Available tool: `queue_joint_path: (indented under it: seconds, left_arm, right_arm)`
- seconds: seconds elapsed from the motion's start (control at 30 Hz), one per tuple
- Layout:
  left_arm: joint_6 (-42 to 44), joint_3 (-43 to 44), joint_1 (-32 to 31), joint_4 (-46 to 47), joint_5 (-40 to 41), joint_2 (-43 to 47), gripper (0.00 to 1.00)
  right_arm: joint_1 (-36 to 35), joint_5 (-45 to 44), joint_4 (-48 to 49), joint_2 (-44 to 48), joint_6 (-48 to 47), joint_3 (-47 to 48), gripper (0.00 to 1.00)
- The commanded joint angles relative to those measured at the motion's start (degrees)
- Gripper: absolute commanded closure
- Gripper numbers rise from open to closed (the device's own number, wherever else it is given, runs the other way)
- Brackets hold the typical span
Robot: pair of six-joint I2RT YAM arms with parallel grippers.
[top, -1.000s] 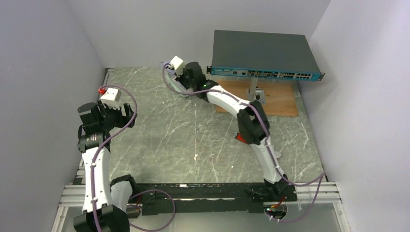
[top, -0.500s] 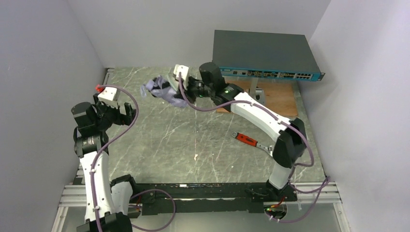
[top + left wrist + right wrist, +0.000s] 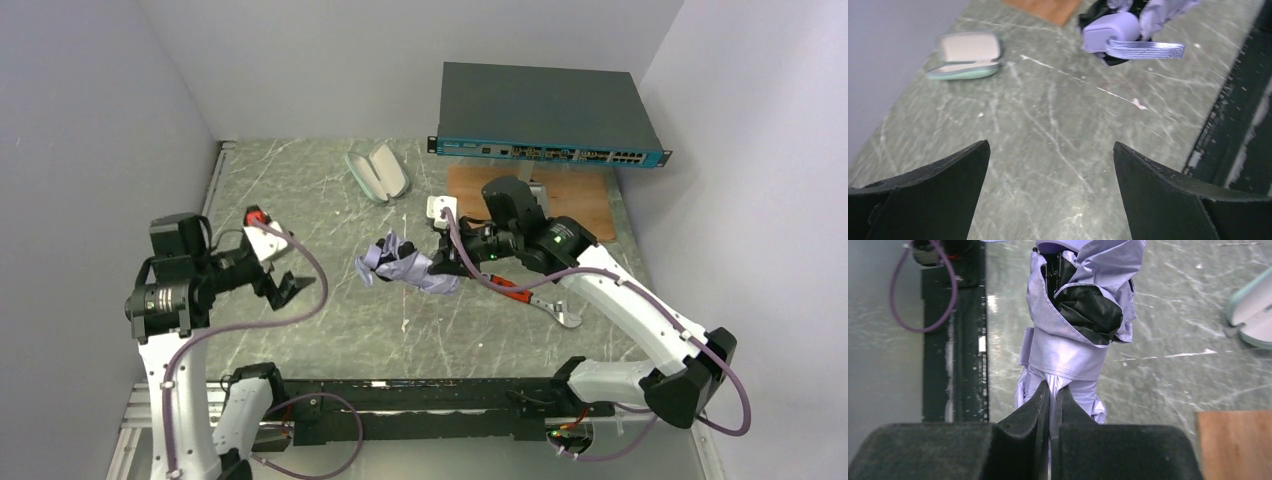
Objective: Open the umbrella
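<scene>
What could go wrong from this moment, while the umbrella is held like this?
1. The right fingers pinch only thin fabric at one end of the umbrella; it may slip or tear when pulled.
2. The left fingers are open and apart from the handle; they might catch the loose strap beside it instead.

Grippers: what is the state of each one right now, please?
Left gripper: open, holding nothing.
Right gripper: shut on the umbrella.

Top camera looks down on the whole table [image 3: 330, 215]; both close wrist cameras face the umbrella [image 3: 403, 268].
</scene>
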State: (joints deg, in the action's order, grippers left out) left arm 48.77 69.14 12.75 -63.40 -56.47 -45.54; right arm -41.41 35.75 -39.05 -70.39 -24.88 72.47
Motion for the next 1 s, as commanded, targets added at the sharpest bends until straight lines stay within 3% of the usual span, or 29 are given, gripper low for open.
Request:
queue_joint_path:
  seconds: [0.0, 0.27, 0.5, 0.63, 0.77, 0.9, 0.97]
  left_arm:
    - [2.36, -4.07, -8.38, -2.83, 4.42, 4.18, 0.0]
    - [9.98, -1.76, -19.74, -0.13, 17.39, 6.94, 0.0]
    - [17.77, 3.36, -27.62, 1.94, 11.57, 1.9, 0.13]
    - [16.4, -0.6, -39.51, 12.05, 16.08, 0.19, 0.15]
    - [18.89, -1.91, -50.91, 12.23, 24.92, -3.35, 0.16]
    - [19.14, -5.18, -51.74, 13.95, 27.17, -5.32, 0.27]
    - [17.53, -6.18, -51.78, 14.68, 28.88, -6.53, 0.3]
  right_arm:
    - [-0.16, 7.8, 2.9, 3.0, 3.47, -5.75, 1.0]
    - [-0.18, 10.62, 11.98, 4.69, 16.22, -11.71, 1.0]
    - [0.95, 15.87, 16.26, -1.12, 26.75, -10.04, 1.0]
    - [2.81, 17.5, 18.39, -4.73, 31.96, -8.1, 1.0]
    - [2.94, 18.22, 14.84, -4.88, 26.21, -5.94, 1.0]
    - [2.91, 17.74, 7.98, -3.25, 13.29, -6.51, 1.0]
    - [2.96, 18.38, 8.05, -2.0, 12.94, -7.94, 1.0]
